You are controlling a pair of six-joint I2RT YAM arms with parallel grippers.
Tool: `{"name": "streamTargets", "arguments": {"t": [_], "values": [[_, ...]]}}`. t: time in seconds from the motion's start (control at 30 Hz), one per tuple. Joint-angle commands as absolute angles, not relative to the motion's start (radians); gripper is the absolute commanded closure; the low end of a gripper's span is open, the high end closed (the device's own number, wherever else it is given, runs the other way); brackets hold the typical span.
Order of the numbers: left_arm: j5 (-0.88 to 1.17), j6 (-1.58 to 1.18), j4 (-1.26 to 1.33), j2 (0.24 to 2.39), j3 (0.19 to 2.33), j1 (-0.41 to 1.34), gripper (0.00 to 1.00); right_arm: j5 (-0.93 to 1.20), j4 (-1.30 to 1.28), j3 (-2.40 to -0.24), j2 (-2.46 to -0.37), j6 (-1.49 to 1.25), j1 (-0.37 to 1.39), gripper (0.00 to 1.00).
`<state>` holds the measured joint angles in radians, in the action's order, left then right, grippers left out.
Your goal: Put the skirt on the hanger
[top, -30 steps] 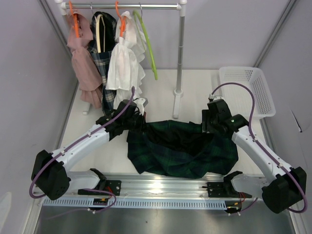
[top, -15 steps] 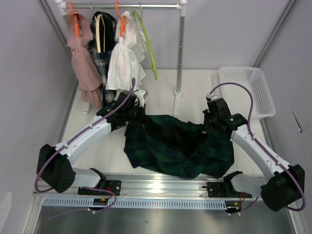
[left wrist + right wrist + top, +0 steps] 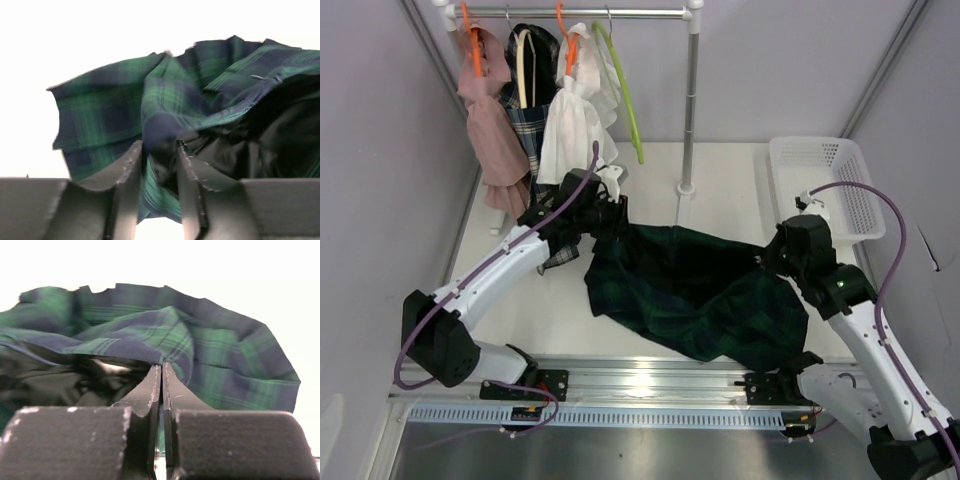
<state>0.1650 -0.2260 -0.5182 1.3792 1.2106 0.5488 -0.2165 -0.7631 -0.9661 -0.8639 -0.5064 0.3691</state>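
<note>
Skirt (image 3: 695, 290): dark green plaid, soft, light, limp; sprawled on table (image 3: 730, 170) between arms. We see right gripper (image 3: 161, 371) pinched tight on edge fold. Left gripper (image 3: 158, 150) jaws apart, bunched fold between. We judge waistband safest hold; loose pleats slide.

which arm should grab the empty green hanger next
Left, likely: the left end effector sits nearest the green hanger, jaws parted around the skirt; the right end effector is shut on the skirt, farther off.
</note>
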Motion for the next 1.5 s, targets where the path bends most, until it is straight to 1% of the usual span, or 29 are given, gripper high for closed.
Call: {"name": "streamTargets", "arguments": {"t": [0.0, 0.1, 0.27, 0.37, 0.5, 0.53, 0.57, 0.63, 0.67, 0.73, 0.77, 0.8, 0.87, 0.9, 0.97, 1.1, 1.13, 1.17, 1.2, 1.23, 1.27, 1.33, 1.47], "values": [[0.202, -0.219, -0.495, 1.319, 1.151, 0.543, 0.55, -0.253, -0.732, -0.913, -0.806, -0.601, 0.367, 1.0], [0.228, -0.225, -0.497, 1.272, 1.112, 0.543, 0.51, -0.261, -0.715, -0.879, -0.77, -0.623, 0.365, 1.0], [0.267, -0.23, -0.532, 1.191, 1.117, 0.554, 0.49, -0.249, -0.699, -0.862, -0.759, -0.624, 0.367, 1.0], [0.281, -0.222, -0.586, 1.155, 1.18, 0.574, 0.47, -0.244, -0.695, -0.861, -0.767, -0.624, 0.365, 1.0], [0.267, -0.233, -0.62, 1.126, 1.322, 0.592, 0.45, -0.236, -0.689, -0.857, -0.775, -0.629, 0.367, 1.0], [0.227, -0.254, -0.62, 1.126, 1.344, 0.594, 0.45, -0.238, -0.69, -0.859, -0.781, -0.629, 0.365, 1.0], [0.201, -0.265, -0.615, 1.124, 1.411, 0.594, 0.45, -0.239, -0.692, -0.861, -0.782, -0.629, 0.367, 1.0], [0.149, -0.299, -0.571, 1.134, 1.452, 0.597, 0.44, -0.253, -0.695, -0.861, -0.782, -0.626, 0.365, 1.0], [0.09, -0.308, -0.551, 1.138, 1.503, 0.598, 0.43, -0.258, -0.696, -0.861, -0.781, -0.623, 0.365, 1.0], [0.034, -0.33, -0.496, 1.169, 1.56, 0.604, 0.42, -0.259, -0.696, -0.856, -0.779, -0.621, 0.367, 1.0], [-0.039, -0.333, -0.47, 1.18, 1.574, 0.61, 0.41, -0.261, -0.698, -0.856, -0.779, -0.623, 0.367, 1.0], [-0.078, -0.337, -0.447, 1.212, 1.618, 0.621, 0.39, -0.259, -0.696, -0.854, -0.781, -0.623, 0.365, 1.0], [-0.183, -0.337, -0.404, 1.258, 1.66, 0.63, 0.36, -0.253, -0.693, -0.851, -0.784, -0.62, 0.367, 1.0], [-0.222, -0.327, -0.399, 1.285, 1.736, 0.64, 0.36, -0.252, -0.693, -0.851, -0.785, -0.617, 0.367, 1.0], [-0.288, -0.313, -0.377, 1.371, 1.787, 0.647, 0.34, -0.25, -0.69, -0.85, -0.79, -0.611, 0.367, 1.0], [-0.44, -0.276, -0.428, 1.547, 2.073, 0.652, 0.31, -0.25, -0.686, -0.847, -0.801, -0.598, 0.365, 1.0], [-0.46, -0.269, -0.446, 1.587, 2.109, 0.653, 0.31, -0.25, -0.684, -0.845, -0.802, -0.592, 0.367, 1.0], [-0.489, -0.261, -0.5, 1.671, 2.211, 0.653, 0.31, -0.249, -0.681, -0.844, -0.804, -0.591, 0.367, 1.0], [-0.555, -0.247, -0.53, 1.713, 2.262, 0.655, 0.3, -0.249, -0.681, -0.842, -0.808, -0.589, 0.367, 1.0], [-0.586, -0.239, -0.558, 1.753, 2.396, 0.655, 0.31, -0.245, -0.678, -0.842, -0.808, -0.584, 0.367, 1.0], [-0.615, -0.23, -0.58, 1.82, 2.428, 0.655, 0.3, -0.244, -0.678, -0.842, -0.81, -0.583, 0.367, 1.0], [-0.681, -0.2, -0.588, 1.856, 2.467, 0.655, 0.3, -0.239, -0.669, -0.841, -0.813, -0.578, 0.365, 1.0], [-0.723, -0.152, -0.52, 1.879, 2.428, 0.653, 0.28, -0.224, -0.66, -0.841, -0.827, -0.574, 0.367, 1.0]]}}
